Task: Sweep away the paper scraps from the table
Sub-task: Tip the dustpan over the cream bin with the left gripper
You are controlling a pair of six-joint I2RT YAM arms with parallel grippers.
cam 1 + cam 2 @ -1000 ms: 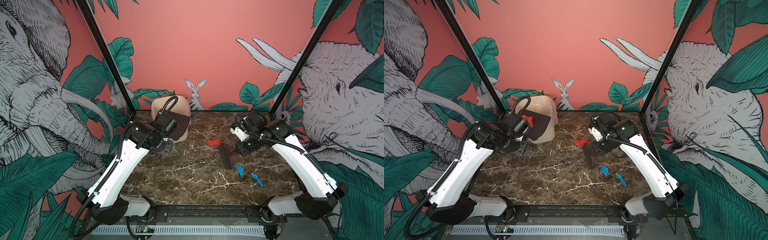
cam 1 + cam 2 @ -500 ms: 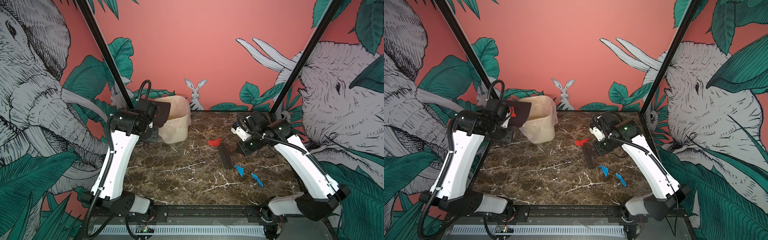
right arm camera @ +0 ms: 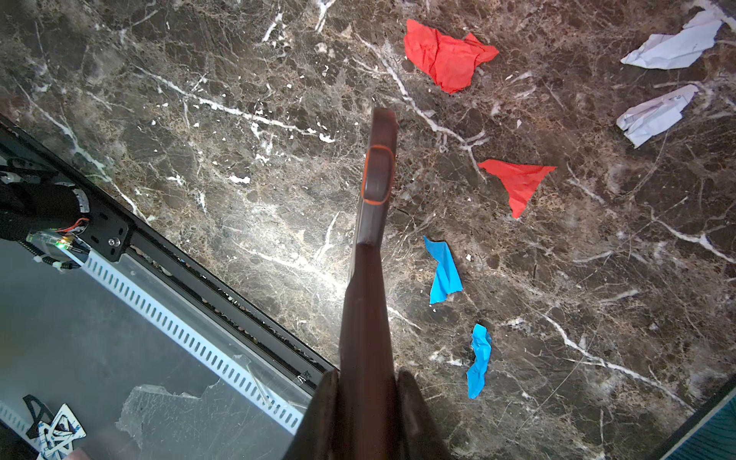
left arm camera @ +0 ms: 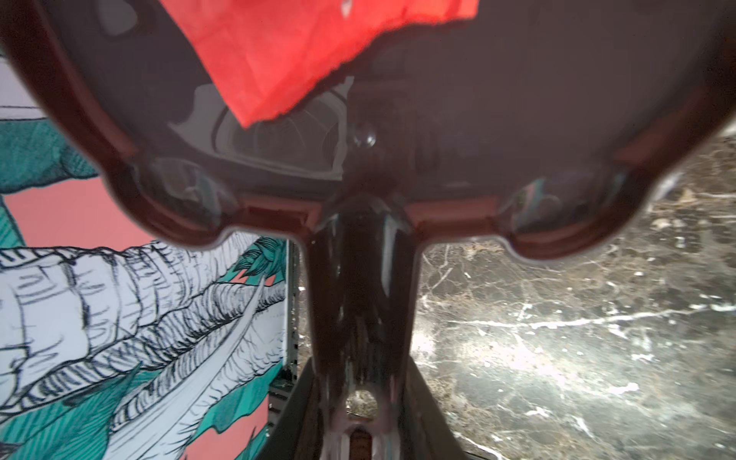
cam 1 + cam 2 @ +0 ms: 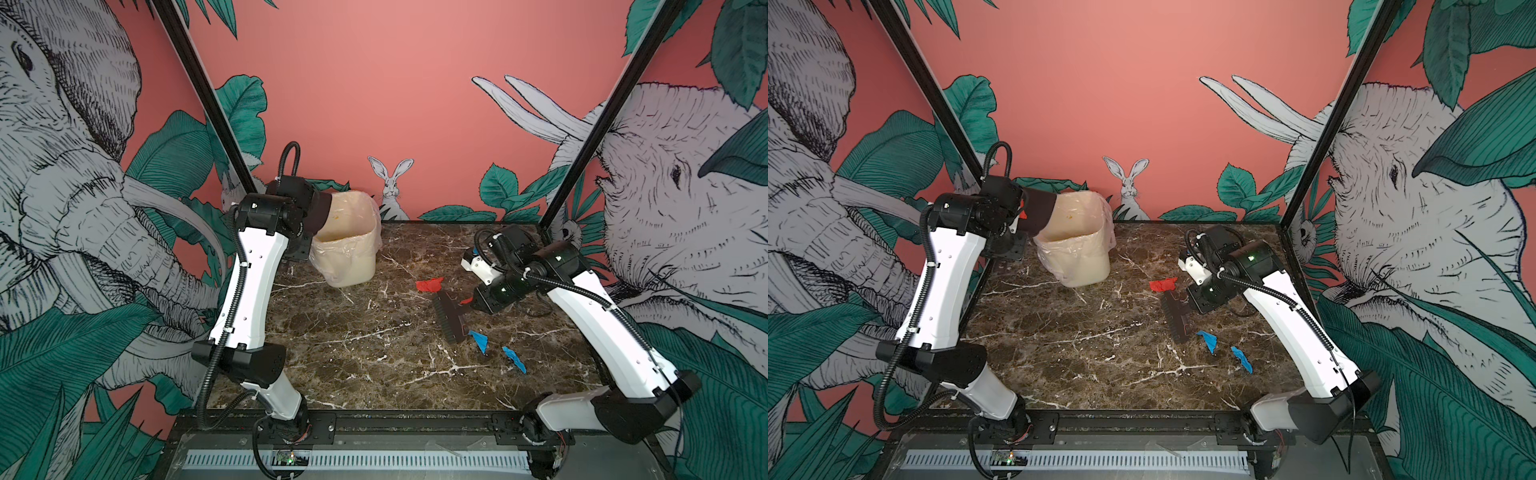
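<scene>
The left gripper (image 4: 358, 422) grips the dustpan (image 4: 517, 99) (red scrap (image 4: 298, 51) inside), the right gripper (image 3: 360, 422) is closed on the brush (image 3: 376, 175).

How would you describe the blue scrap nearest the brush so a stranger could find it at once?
Over the right half of the marble table is a dark brush. Close beside its near end, not touching it, lies a bright blue scrap. The other blue scrap lies further toward the front right corner.
</scene>
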